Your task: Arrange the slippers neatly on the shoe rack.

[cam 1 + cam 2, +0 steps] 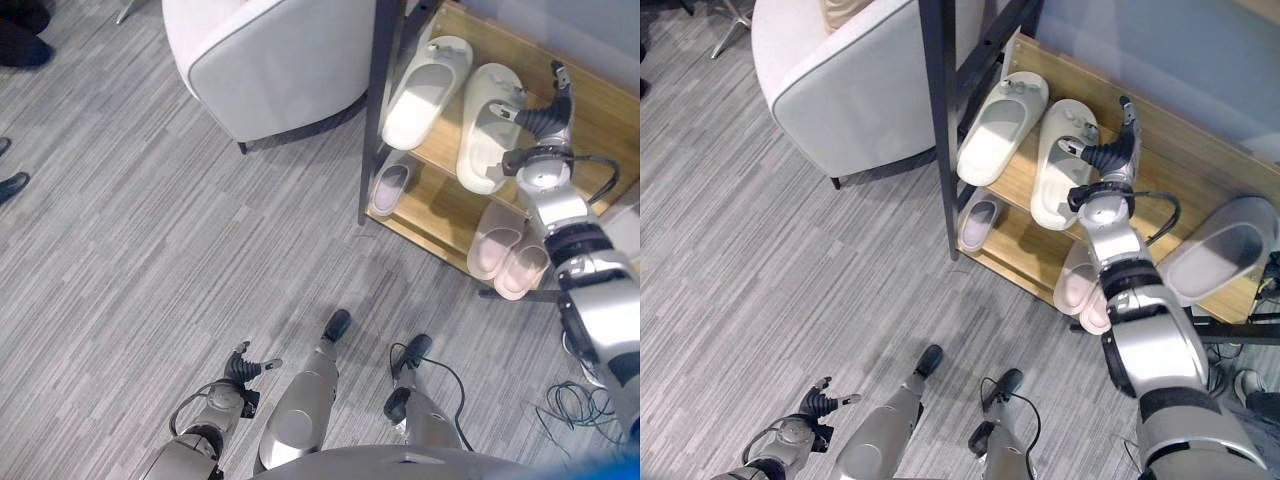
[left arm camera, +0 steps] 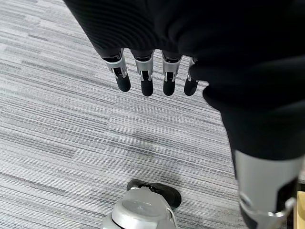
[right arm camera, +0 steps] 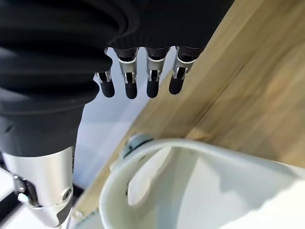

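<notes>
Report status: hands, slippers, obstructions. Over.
Right hand open over the top shelf, by the cream slippers. Left hand open, low over the floor. Pink slippers on the lower shelf. Nothing in the way.

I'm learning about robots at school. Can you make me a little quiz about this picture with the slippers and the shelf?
1. True or false: the right hand is over the shoe rack.
2. Which slippers sit on the upper shelf next to that hand? A) the cream pair B) the pink pair C) black boots
3. Fill in: the left hand hangs low over the grey ____, holding nothing.

Key: 1 true. 2 A; the pink pair is on a lower shelf. 3 floor.
</notes>
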